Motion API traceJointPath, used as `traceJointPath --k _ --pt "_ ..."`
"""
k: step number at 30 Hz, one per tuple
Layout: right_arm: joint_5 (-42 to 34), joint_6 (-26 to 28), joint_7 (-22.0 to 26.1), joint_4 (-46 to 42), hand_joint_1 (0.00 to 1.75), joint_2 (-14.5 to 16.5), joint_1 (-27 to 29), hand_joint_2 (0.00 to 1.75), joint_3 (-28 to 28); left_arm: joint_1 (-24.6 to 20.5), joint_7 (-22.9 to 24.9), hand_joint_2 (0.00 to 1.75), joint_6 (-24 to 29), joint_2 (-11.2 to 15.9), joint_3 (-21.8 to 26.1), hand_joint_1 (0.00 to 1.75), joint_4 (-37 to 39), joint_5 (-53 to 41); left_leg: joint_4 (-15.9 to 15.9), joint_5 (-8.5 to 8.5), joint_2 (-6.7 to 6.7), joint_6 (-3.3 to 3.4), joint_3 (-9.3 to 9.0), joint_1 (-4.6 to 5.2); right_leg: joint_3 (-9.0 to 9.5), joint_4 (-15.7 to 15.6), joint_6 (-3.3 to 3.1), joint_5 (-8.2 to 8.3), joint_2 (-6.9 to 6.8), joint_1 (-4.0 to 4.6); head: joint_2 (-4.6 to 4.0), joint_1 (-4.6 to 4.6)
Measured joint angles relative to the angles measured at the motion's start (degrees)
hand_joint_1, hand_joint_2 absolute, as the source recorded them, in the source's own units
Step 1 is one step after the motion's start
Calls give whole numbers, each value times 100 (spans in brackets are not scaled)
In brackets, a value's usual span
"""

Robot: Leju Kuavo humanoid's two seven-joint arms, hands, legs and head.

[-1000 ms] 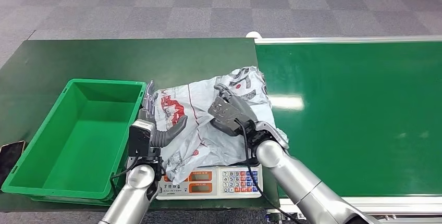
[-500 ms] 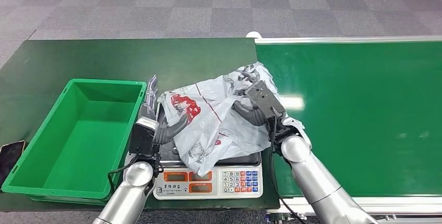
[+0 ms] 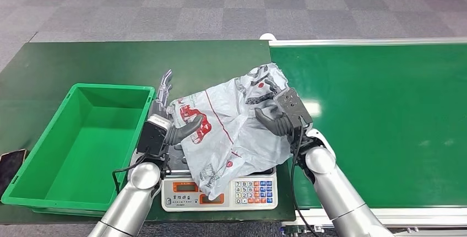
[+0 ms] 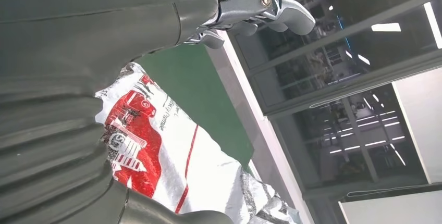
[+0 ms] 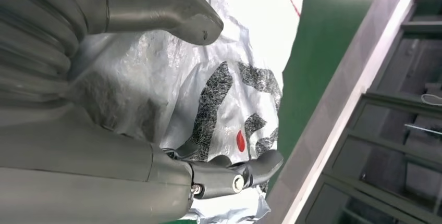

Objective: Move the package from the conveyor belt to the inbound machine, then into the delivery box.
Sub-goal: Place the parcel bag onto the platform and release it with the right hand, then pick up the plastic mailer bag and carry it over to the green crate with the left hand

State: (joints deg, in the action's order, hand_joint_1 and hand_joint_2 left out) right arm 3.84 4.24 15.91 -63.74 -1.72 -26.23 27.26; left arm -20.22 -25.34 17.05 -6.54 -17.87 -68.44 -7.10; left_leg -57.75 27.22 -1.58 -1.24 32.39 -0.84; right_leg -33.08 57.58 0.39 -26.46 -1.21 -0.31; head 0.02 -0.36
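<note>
Left hand (image 3: 172,129) and right hand (image 3: 278,117) are open against the package (image 3: 231,127) over the scale (image 3: 220,187); next, carry level toward green bin (image 3: 33,154).

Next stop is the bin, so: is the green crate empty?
Empty: the green crate shows bare floor and walls; the package lies outside it.

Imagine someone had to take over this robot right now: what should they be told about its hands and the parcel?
Left hand: pressed on the package's left side, thumb on it.
Right hand: open against its right side.
Package: crumpled grey bag between both hands, over the scale; whether it rests on the platter, I can't tell.
Done: package is off the conveyor belt and at the scale.
Left: carry it left into the empty green box.
</note>
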Motion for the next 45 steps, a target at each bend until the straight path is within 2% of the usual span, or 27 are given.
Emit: traceJointPath --k 8,13,20,25,28,32,39,42,43,44,45 --pt "125 -94 20 63 0 73 -40 175 -5 7 126 175 -157 9 -37 0 -114 -202 0 0 1 0 0 0 0 0 0 0 -2 0 0 0" --pt "-44 -225 173 63 0 97 -41 175 -76 -158 608 175 -982 105 -285 0 -46 -958 0 0 1 0 0 1 -1 0 0 0 -2 -1 0 0" --pt "-156 -361 213 59 0 199 -86 175 -173 -946 784 175 -2312 255 -795 0 641 -2472 -1 -9 2 -1 3 2 -7 0 -3 7 -3 -1 0 0" --pt "-476 -393 349 -62 0 204 -210 175 -323 -1788 475 175 -3331 313 -1422 0 1454 -3054 -2 -15 2 -1 4 3 -7 1 -7 14 -3 -1 0 0" --pt "-590 -343 405 -163 0 204 -274 175 -409 -2197 359 175 -3528 305 -1786 0 1901 -3149 -3 -16 -2 0 4 4 -8 1 -6 16 1 -2 0 0" --pt "-653 -329 411 -251 0 203 -293 175 -470 -2511 250 175 -3723 296 -2085 0 2269 -3173 -3 -16 -2 0 4 4 -9 1 -6 16 2 -2 0 -1" --pt "-804 -399 371 -458 0 194 -273 175 -495 -3080 -534 175 -5250 322 -2815 0 2743 -3067 -2 -17 -2 1 6 4 -10 2 -6 16 2 -1 0 0" --pt "-860 -428 362 -543 0 192 -267 175 -494 -3240 -482 175 -5251 332 -3053 0 2894 -3074 -2 -17 -2 1 5 4 -10 2 -6 16 2 -2 0 -1" --pt "-887 -436 363 -574 0 190 -265 175 -493 -3273 -402 175 -5145 322 -3114 3 2948 -3115 -2 -17 -2 1 5 4 -10 2 -6 17 2 -2 0 0" --pt "-911 -447 366 -608 0 189 -264 175 -493 -3299 -322 175 -5022 307 -3183 16 3012 -3167 -2 -17 -2 1 5 4 -10 2 -6 17 2 -2 0 0" --pt "-934 -459 369 -640 0 187 -264 175 -492 -3316 -257 175 -4904 287 -3255 55 3078 -3216 -2 -17 -1 1 5 4 -10 2 -6 17 2 -2 0 1"
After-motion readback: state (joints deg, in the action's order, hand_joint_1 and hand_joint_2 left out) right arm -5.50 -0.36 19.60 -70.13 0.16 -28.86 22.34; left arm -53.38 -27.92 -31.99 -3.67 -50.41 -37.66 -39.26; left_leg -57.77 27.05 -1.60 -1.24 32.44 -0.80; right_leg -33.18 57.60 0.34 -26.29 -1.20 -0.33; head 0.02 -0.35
